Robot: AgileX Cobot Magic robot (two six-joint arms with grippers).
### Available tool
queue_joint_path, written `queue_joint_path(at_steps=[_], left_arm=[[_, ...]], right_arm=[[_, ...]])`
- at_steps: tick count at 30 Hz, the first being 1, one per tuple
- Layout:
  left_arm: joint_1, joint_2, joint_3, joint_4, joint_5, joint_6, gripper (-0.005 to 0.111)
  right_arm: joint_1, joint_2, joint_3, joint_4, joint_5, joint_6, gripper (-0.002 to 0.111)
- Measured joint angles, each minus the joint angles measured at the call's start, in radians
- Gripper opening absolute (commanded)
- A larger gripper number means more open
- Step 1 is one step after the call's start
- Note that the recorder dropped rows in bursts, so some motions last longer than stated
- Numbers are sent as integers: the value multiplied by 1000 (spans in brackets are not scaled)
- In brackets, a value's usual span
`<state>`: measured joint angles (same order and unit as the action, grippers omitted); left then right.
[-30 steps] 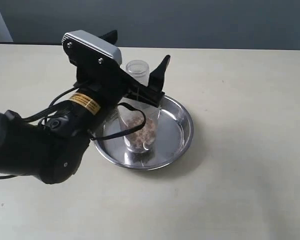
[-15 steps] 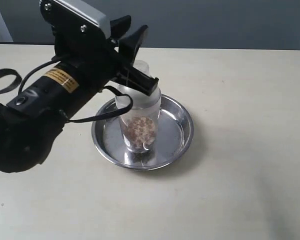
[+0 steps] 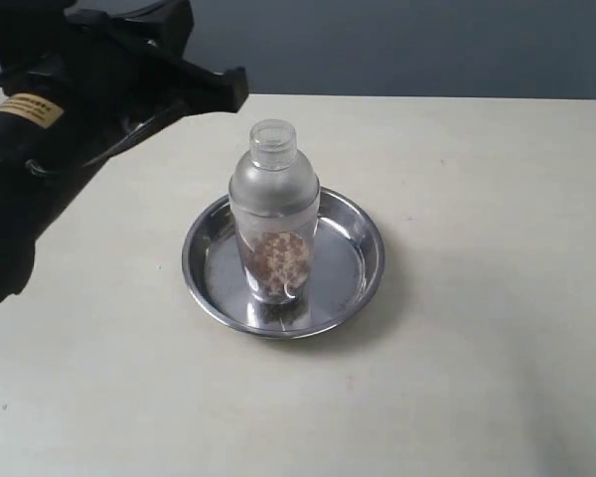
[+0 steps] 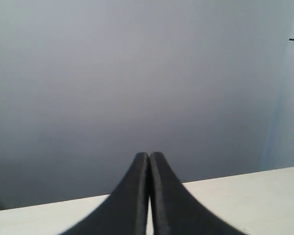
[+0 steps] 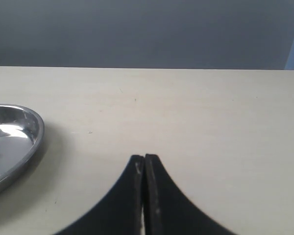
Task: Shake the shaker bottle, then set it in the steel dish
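Note:
The shaker bottle (image 3: 273, 214), frosted with a clear cap and brown granules inside, stands upright in the steel dish (image 3: 350, 266) at the middle of the table. Nothing holds it. My left gripper (image 3: 236, 89) is raised above and to the left of the bottle, apart from it, with its fingers together. In the left wrist view the left gripper (image 4: 149, 155) is shut on nothing and faces the grey wall. The right gripper (image 5: 144, 157) is shut and empty over bare tabletop, with the rim of the steel dish (image 5: 19, 134) off to one side. The exterior view does not show the right arm.
The black left arm (image 3: 50, 149) fills the upper left of the exterior view. A beige tabletop (image 3: 477, 298) spreads around the dish, and a grey wall (image 3: 397, 45) runs behind its far edge.
The left gripper has let go of the bottle, shut, and risen up and to the left. The bottle stays standing in the dish.

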<state>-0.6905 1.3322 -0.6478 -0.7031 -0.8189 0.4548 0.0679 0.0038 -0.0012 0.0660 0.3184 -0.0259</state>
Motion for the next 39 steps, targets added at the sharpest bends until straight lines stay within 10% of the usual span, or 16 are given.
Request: queue_joint_path(at_steps=[21,24,31,39], left_arm=[[2,-419,174,-428,217,466,0],[92,-571,272,-436,322,471,0],[595,-894,362,-413,841,471,0],[734,-972,376,-325,1060,470,0]], right_arm=[[0,0,0,0,0,0,-1],[0,0,0,0,0,0,-1],[0,0,0,0,0,2,-1],[0,0,0,0,0,0,-1]])
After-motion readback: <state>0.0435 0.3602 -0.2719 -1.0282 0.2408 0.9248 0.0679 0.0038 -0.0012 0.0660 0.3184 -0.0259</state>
